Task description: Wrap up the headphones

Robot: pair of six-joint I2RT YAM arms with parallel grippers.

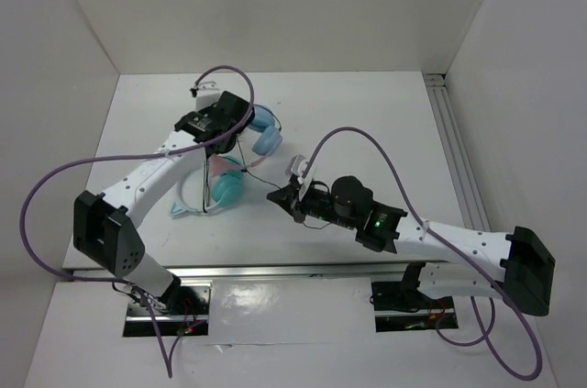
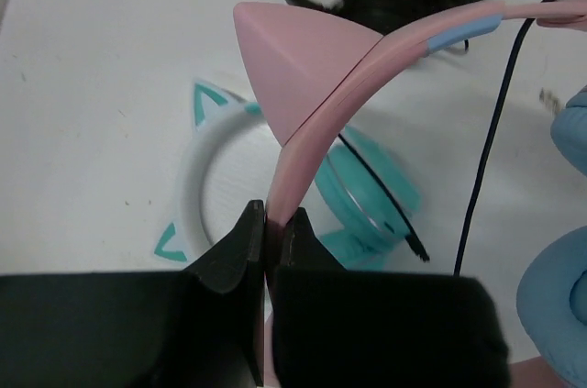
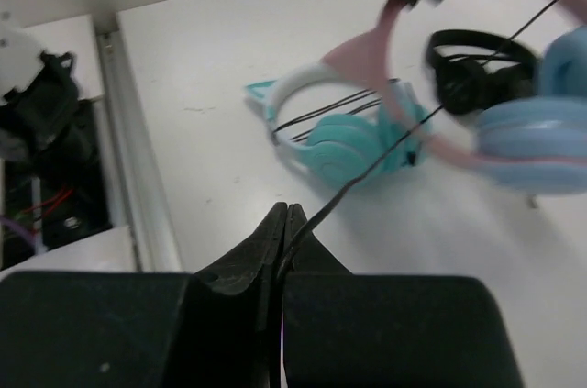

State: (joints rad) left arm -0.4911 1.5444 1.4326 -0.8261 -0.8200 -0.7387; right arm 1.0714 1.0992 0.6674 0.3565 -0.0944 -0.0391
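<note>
Both claws are clenched: the left gripper (image 2: 266,223) pinches the headband of the pink cat-eared headphones with light blue ear cups (image 2: 312,67), left of centre in the overhead view; the right gripper (image 3: 286,218) nips their thin black cable (image 3: 337,198); teal-and-white cat-ear headphones (image 3: 344,145) lie close by.

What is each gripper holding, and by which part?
The left gripper clamps the headphones by the pink headband; the right gripper pinches their thin black cable.
</note>
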